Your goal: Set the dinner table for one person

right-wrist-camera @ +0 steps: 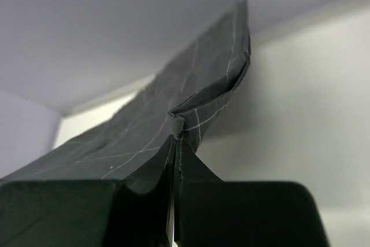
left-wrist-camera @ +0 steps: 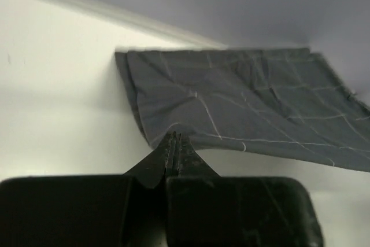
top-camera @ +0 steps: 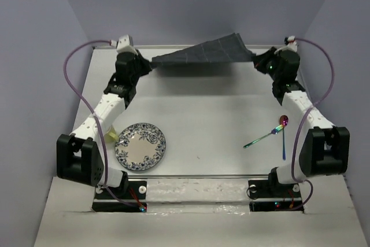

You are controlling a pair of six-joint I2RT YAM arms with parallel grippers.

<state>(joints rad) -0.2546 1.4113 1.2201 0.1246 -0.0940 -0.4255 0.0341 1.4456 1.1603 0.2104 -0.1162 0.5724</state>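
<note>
A dark grey checked cloth [top-camera: 205, 53] hangs stretched between my two grippers above the far part of the white dinner table [top-camera: 202, 114]. My left gripper [top-camera: 149, 65] is shut on the cloth's left edge, also seen in the left wrist view [left-wrist-camera: 174, 137], where the cloth [left-wrist-camera: 243, 102] spreads ahead. My right gripper [top-camera: 257, 59] is shut on the cloth's right edge; in the right wrist view [right-wrist-camera: 178, 137] the cloth [right-wrist-camera: 173, 114] runs away from the tips.
A blue-patterned plate [top-camera: 140, 146] lies at the near left beside the left arm, with a yellowish object [top-camera: 110, 134] partly hidden by it. A green-handled utensil [top-camera: 260, 139] and a blue-handled one [top-camera: 284, 143] lie near the right arm.
</note>
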